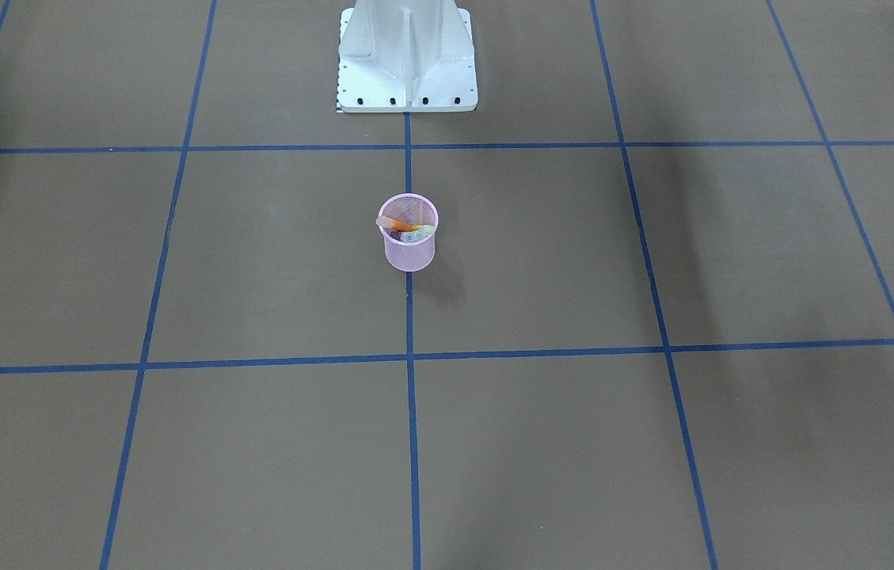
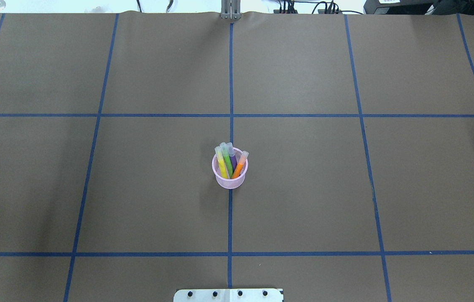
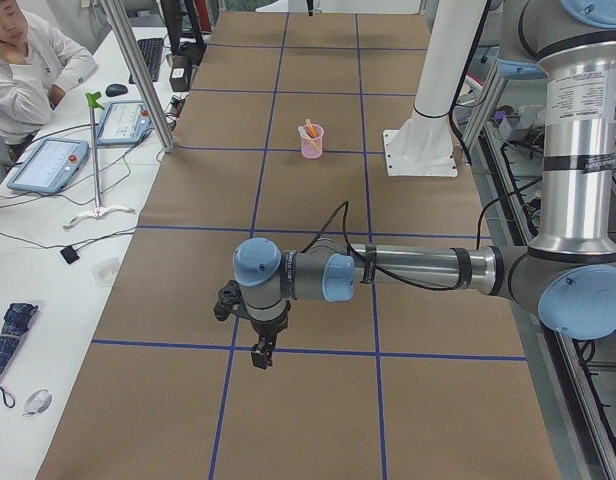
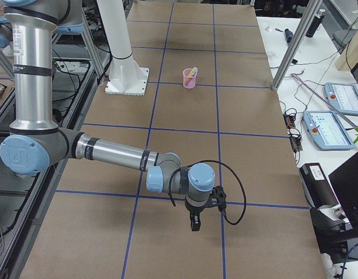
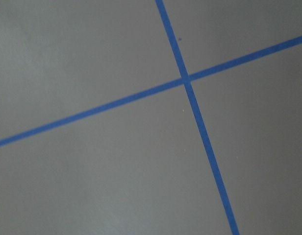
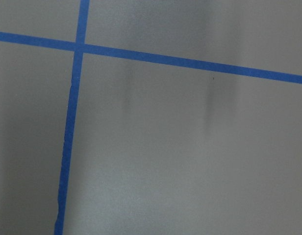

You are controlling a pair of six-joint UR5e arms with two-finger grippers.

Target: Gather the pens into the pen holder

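**Overhead exterior: all four pens point(image 2: 226, 161) in the pen holder point(image 2: 230, 183)**

Directly beneath the left pincer point(image 3: 260, 352) lay the brown table point(image 3: 318, 420) and a crossing of blue tape point(image 5: 186, 78); its wrist camera caught none of its fingers and only a side view showed it, so I cannot tell whether it was open or closed; the right pincer point(image 4: 194, 222) hung over table and tape at the opposite end, and its state could not be told either.

Far from both, roughly midway between them, the pen holder stood upright on the centre tape line, near the robot base point(image 1: 407, 63); the yellow pen point(image 2: 221, 164), green pen point(image 2: 226, 161) and purple pen point(image 2: 233, 161) leaned together inside it, caps above the rim; the orange pen point(image 2: 239, 166) leaned apart, toward the right pincer's end.

By my judgement the collecting was done and what remained was checking and keeping clear; done well, that meant counting four caps from above, holding both arms wide, and sending neither pincer back toward the cup; it looked light, and a nudge against the leaning pens might tip it.
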